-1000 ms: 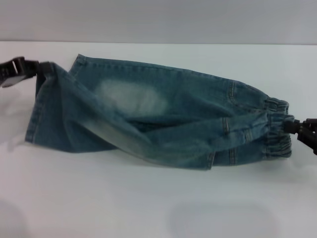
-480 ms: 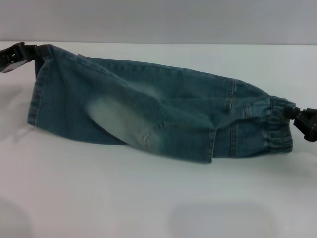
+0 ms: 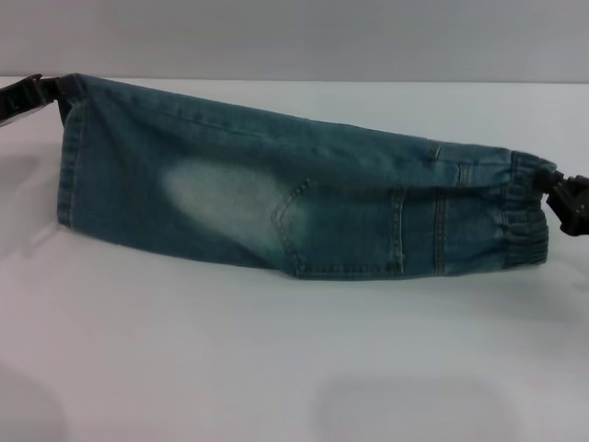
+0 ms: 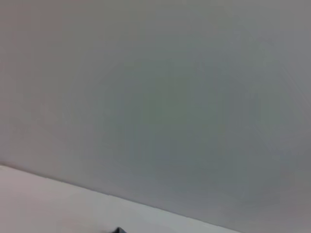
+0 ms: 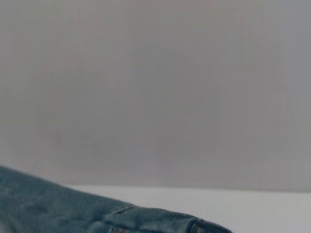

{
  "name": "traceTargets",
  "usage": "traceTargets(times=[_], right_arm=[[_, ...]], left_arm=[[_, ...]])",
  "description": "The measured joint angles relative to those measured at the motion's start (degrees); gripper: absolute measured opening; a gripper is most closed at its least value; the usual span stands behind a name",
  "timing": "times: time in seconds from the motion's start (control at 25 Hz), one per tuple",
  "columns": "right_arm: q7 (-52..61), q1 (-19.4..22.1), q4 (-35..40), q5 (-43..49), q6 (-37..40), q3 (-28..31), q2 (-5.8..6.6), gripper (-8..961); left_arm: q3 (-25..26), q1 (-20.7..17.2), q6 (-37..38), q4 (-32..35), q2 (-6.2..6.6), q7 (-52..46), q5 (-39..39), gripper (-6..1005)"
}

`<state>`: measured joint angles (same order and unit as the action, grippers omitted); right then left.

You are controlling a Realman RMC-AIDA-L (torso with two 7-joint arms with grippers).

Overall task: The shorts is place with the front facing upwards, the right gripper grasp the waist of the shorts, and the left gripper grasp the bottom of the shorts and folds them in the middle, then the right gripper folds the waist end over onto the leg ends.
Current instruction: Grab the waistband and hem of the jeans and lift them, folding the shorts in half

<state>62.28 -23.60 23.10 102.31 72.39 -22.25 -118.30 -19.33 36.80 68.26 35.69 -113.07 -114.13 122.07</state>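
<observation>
Shorts [image 3: 294, 207] are held stretched between the 2 grippers, folded lengthwise, with the upper folded edge raised and the lower edge lying on or just above the white worktop [image 3: 294, 368]; which of these cannot be told. A pointed back pocket [image 3: 336, 230] is shown on the outer face, beside a pale faded patch [image 3: 216, 198].

At the left, the left gripper [image 3: 41, 92] is seen at the upper corner of the bottom of the shorts [image 3: 69, 166]. Its jaws are closed on that corner, though little of the gripper is shown, and nothing of the grip is given in the left wrist view. A slip is judged likeliest here: only a corner is pinched, and the hem hangs down from it, so the pull of the denim may draw the cloth out if the arm is moved sharply.

Across the middle, the 2 layers may be shifted against each other if tension is lost, and the leg edges would then be laid uneven.

At the right, the right gripper [image 3: 566, 204] is pressed against the waist of the shorts [image 3: 520, 221], with its jaws closed on the ruched band. The gathered elastic is thick and springy, so a bunch may be released when it is carried over, leaving the waist short of the leg ends.
</observation>
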Motion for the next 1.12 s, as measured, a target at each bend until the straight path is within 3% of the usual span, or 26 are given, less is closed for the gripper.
traceTargets(times=[0.52,0.84,1.12], right_arm=[[-1.94,-1.64,-2.04,-6.84,-1.91,0.03,-0.11,-1],[-8.28,-4.66,-7.34,-11.27,-6.21,0.06,-0.38,0],[-12.2,-6.38,-10.28,-14.06,-8.91,0.04,-0.44,0]], left_arm=[[-0.27,1.53,-5.39,-0.03,-2.33,5.93,-0.36,121],[-0.59,2.78,-9.67,-0.01,-4.22,9.65,-0.53,124],[-4.88,3.17,-16.46,-1.58,-4.74,11.04,-0.98,126]])
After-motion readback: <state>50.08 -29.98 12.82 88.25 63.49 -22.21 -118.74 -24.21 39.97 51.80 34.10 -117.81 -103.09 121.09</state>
